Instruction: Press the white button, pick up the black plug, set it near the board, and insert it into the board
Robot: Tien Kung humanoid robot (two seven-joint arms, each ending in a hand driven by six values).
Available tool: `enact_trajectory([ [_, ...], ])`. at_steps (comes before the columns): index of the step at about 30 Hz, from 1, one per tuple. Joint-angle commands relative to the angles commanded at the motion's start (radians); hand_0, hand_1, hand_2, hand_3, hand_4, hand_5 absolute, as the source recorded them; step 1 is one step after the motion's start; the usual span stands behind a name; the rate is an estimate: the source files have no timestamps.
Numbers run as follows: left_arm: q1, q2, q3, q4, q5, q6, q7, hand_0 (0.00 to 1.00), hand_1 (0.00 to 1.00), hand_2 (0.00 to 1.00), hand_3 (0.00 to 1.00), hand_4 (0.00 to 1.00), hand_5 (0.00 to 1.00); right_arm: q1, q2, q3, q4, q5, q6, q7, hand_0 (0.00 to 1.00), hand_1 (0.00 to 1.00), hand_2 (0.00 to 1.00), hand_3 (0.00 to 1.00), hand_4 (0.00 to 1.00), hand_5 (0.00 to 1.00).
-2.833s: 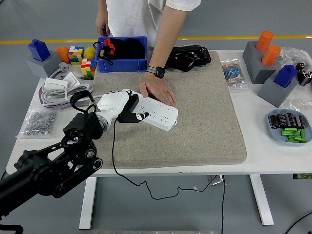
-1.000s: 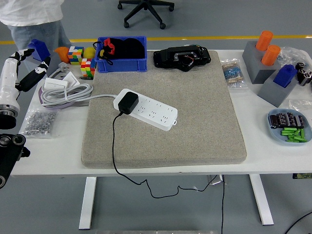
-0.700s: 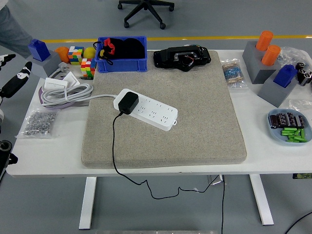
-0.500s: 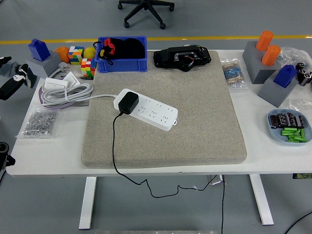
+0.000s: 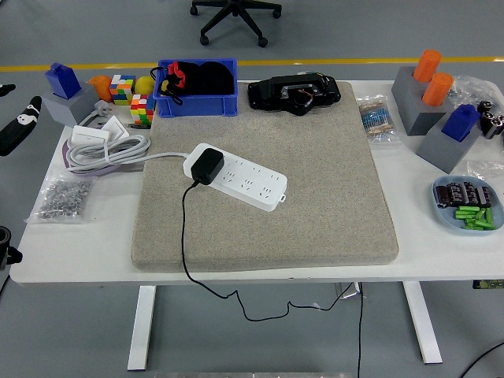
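Note:
The white power strip (image 5: pixel 246 180) lies at a slant on the grey mat (image 5: pixel 315 205), left of the middle. The black plug (image 5: pixel 207 167) sits in the strip's left end, and its black cable (image 5: pixel 184 236) runs down over the mat's front edge and hangs below the table. I cannot make out a white button on the strip. Only some fingers (image 5: pixel 17 130) of my left hand show, at the picture's far left edge beyond the table; they are stretched out, hold nothing and are well apart from the strip. My right hand is out of view.
A blue bin (image 5: pixel 197 98) and a black device (image 5: pixel 294 91) stand at the mat's back. Coiled white cable (image 5: pixel 102 150), a bag of screws (image 5: pixel 59 199) and coloured cubes (image 5: pixel 130 98) lie at the left. Grey blocks (image 5: pixel 421 98) and a plate (image 5: pixel 439 206) are at the right.
My left hand let go of the plug, which stays in the strip, and drew back off the table to the far left edge. The person has left the view.

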Motion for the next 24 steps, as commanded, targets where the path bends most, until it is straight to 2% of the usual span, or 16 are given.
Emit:
enact_trajectory([
  [24, 0.006, 0.008, 0.005, -0.02, -0.005, -0.005, 0.002, 0.889, 0.868, 0.812, 0.752, 0.77, 0.517, -0.004, 0.004, -0.001, 0.003, -0.001, -0.001, 0.002, 0.64, 0.575, 0.609, 0.546, 0.65, 0.326],
])
